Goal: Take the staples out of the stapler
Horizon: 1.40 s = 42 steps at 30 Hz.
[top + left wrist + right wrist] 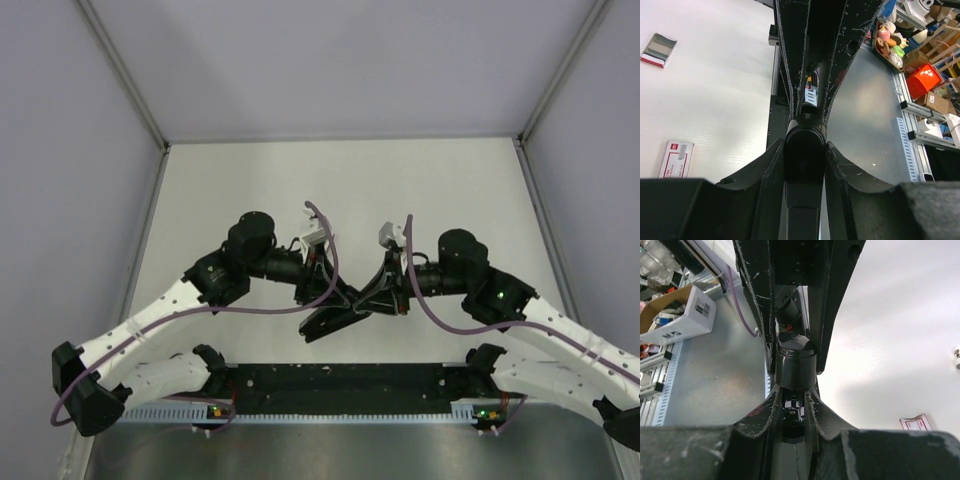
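Note:
The black stapler (333, 320) is held above the table between both arms, near the front middle. My left gripper (338, 293) is shut on one end of it. In the left wrist view the fingers (774, 170) press both sides of the stapler's rounded black end (805, 160). My right gripper (385, 292) is shut on the same end. In the right wrist view its fingers (816, 405) clamp the stapler's black body (796, 367). The staples are hidden; no silvery strip shows in any view.
A small red-and-white box (676, 159) lies on the white table; it also shows in the right wrist view (916, 422). A silvery open tray with a red edge (659, 50) lies farther off. The black base rail (340, 380) runs along the near edge.

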Available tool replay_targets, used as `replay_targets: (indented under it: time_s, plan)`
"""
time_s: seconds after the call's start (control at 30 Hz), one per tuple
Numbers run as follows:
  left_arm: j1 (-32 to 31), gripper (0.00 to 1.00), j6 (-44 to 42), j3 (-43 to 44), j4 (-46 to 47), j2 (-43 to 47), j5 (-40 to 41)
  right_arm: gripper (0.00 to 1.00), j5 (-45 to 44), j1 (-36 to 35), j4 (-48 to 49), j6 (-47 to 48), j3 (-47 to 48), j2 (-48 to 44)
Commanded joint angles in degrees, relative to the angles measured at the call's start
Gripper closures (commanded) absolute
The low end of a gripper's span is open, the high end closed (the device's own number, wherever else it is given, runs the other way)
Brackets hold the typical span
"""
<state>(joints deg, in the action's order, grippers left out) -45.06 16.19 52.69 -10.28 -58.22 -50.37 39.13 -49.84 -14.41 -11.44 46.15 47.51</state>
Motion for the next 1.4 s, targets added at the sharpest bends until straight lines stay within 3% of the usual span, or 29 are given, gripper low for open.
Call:
replay_targets:
  time_s: [0.0, 0.23, 0.5, 0.77, 1.13, 1.37]
  plan:
    - [1.82, 1.0, 3.68, 1.72, 14.68, 3.81, 10.37, 1.0, 4.72, -1.31, -4.31, -2.44, -3.43, -3.03]
    - [2.25, 1.0, 4.56, 0.75, 16.96, 7.15, 18.46, 1.0, 5.34, -1.39, -0.1, -5.95, -6.95, -5.49]
    - [4.19, 1.0, 6.31, -0.04, 19.42, 8.2, 20.04, 1.0, 6.92, -2.01, 6.94, -10.53, -11.43, -6.2]
    - [8.05, 1.0, 12.28, -4.16, 25.91, 12.42, 30.49, 1.0, 5.87, -2.27, 16.67, -16.59, -17.23, -6.46]
    - [7.97, 1.0, 17.91, -10.05, 33.57, 14.19, 47.28, 1.0, -3.17, -7.36, 37.68, -26.16, -20.66, 2.84]
    - [7.88, 1.0, 19.85, -12.34, 31.82, 12.43, 56.69, 1.0, -7.58, -9.3, 48.51, -31.97, -19.26, 11.72]
